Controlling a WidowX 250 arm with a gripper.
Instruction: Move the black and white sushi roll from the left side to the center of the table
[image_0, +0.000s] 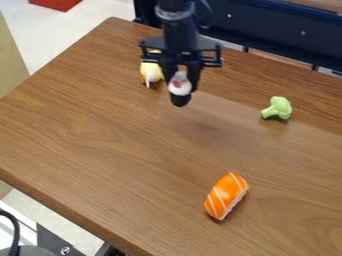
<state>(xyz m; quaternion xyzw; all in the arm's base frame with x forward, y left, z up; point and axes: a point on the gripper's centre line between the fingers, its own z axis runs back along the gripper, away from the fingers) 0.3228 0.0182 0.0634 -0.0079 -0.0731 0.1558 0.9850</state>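
Item count on the wooden worktop (100, 135) and in the hand: one white-and-red piece (180, 84), one yellow item (151, 71), one green toy broccoli (278, 108) and one orange toy sushi piece (227, 195). Total: four, one of each.

The white-and-red piece is located in the black gripper (180, 97), between the fingers and toward their lower ends. The fingers are clamped on this piece, one on each side. The piece is white, with a red patch on its upper part and black on its lower part. The gripper hangs over the far part of the worktop, pointing down—the arm enters from the top edge of the view.

The yellow item is the nearest of the other three. It rests just beside the gripper in the view, on the side of the worktop's far left corner, and carries orange and white parts; its exact type cannot be determined. The toy broccoli lies on its side on the opposite side of the gripper, toward the right of the view, with its stem directed toward the gripper side. The sushi piece lies well apart from the gripper, in the near part of the worktop—orange with white stripes on top, white along its lower side, and set at a slant to the near left edge.
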